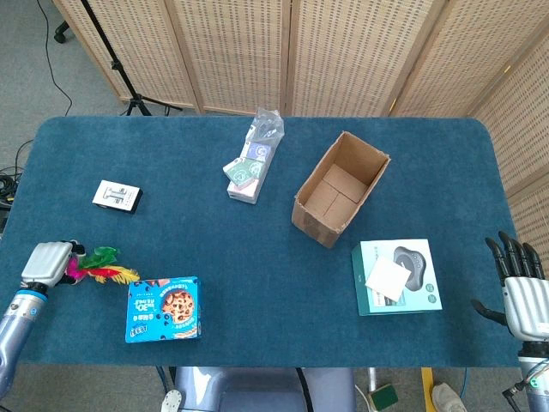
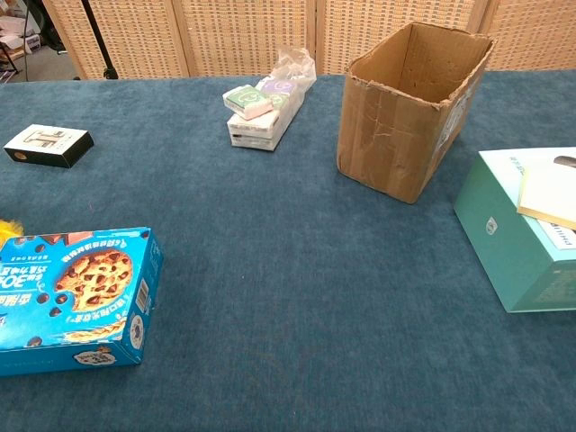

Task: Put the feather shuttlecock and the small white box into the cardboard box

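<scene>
Blue table [image 1: 214,249], cardboard box [image 1: 340,187], small white box [image 1: 117,196], cookie box [image 1: 164,309], teal box [image 1: 397,276]

The left hand [image 1: 48,262] is closed around the shuttlecock [image 1: 101,266] base, left of the cookie box [image 1: 164,309]. The right hand [image 1: 521,292] hovers with fingers spread, far right of it.
</scene>
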